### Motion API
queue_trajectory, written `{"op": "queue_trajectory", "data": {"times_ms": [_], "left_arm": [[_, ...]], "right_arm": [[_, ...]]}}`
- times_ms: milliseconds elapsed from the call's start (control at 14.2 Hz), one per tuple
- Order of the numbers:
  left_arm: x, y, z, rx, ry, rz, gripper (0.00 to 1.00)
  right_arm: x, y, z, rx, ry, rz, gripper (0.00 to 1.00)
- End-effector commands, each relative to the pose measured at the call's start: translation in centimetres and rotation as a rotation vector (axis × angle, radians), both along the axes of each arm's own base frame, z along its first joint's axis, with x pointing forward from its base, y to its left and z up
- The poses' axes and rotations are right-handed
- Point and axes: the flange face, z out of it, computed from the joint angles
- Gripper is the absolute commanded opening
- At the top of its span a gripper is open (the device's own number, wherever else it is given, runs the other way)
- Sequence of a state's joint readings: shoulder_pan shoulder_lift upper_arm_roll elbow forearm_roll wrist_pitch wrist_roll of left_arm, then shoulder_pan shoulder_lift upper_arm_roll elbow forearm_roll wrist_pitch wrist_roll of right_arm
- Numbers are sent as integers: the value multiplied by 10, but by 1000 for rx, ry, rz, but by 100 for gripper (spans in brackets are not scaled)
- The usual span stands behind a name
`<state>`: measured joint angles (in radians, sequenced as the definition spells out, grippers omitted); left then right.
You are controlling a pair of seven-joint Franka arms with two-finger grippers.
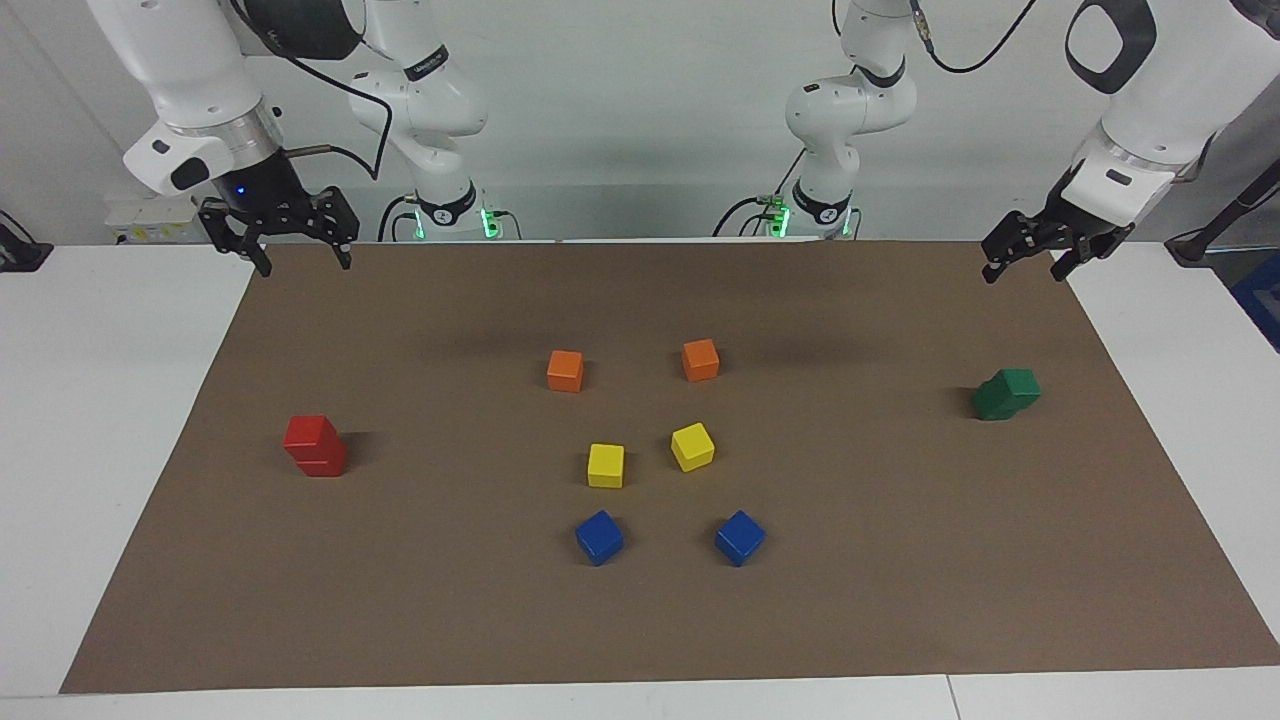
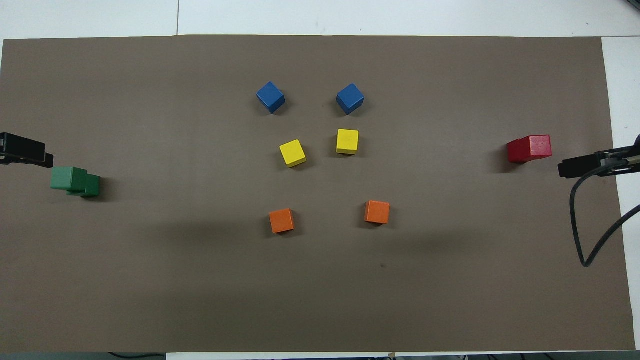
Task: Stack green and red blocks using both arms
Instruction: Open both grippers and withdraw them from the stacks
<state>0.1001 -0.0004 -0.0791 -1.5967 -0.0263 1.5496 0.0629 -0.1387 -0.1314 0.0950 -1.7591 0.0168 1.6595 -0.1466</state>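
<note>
Two red blocks (image 1: 315,446) stand stacked at the right arm's end of the brown mat, the top one set a little askew; the stack also shows in the overhead view (image 2: 530,148). Two green blocks (image 1: 1006,393) stand stacked at the left arm's end, the top one also offset; they show in the overhead view too (image 2: 75,181). My right gripper (image 1: 305,265) hangs open and empty over the right arm's end of the mat, apart from the red stack. My left gripper (image 1: 1022,270) hangs open and empty over the left arm's end of the mat, apart from the green stack.
In the middle of the brown mat (image 1: 900,560) lie two orange cubes (image 1: 565,370) (image 1: 700,359), two yellow cubes (image 1: 605,465) (image 1: 692,446) and two blue cubes (image 1: 599,537) (image 1: 739,537). White table borders the mat.
</note>
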Motion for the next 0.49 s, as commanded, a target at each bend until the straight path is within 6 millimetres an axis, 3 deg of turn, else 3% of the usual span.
{"op": "queue_trajectory", "data": {"times_ms": [0, 423], "left_arm": [[2, -3, 12, 13, -12, 5, 100], [1, -6, 13, 5, -11, 0, 100]], "right_arm": [[2, -2, -3, 3, 16, -14, 100], [5, 1, -5, 5, 26, -29, 100]]}}
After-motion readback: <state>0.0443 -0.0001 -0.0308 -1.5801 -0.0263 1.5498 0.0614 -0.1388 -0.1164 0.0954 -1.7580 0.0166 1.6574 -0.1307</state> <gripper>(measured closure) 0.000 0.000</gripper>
